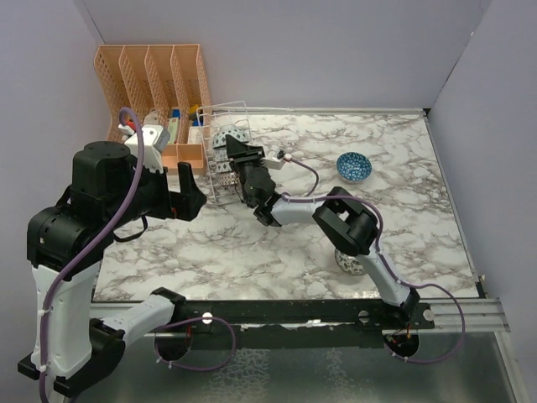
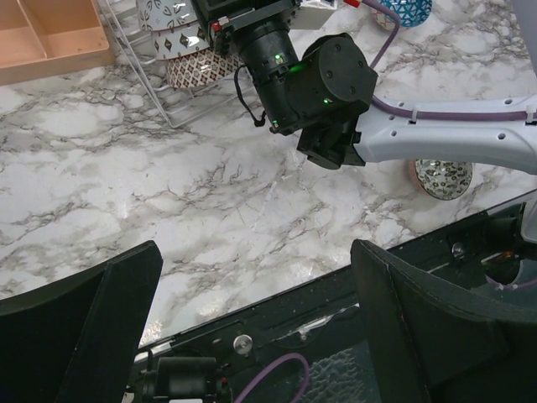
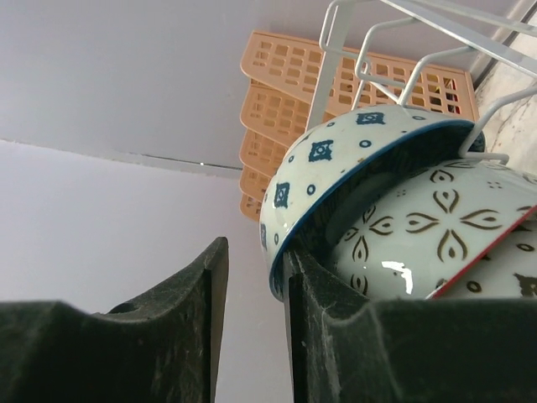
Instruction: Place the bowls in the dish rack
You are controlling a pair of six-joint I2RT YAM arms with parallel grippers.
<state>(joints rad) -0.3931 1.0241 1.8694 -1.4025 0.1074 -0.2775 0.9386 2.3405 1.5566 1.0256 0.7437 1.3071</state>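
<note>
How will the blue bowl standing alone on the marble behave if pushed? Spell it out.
The blue bowl sits upright on the smooth marble table, so it would probably slide rather than tip. It looks glossy, so a claw might slip on its rim. Seemingly ceramic: likely rigid but chippable.

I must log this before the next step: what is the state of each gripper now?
Left gripper: open, empty.
Right gripper: open around the rim of the blue-rimmed bowl, not clamping it.
</note>
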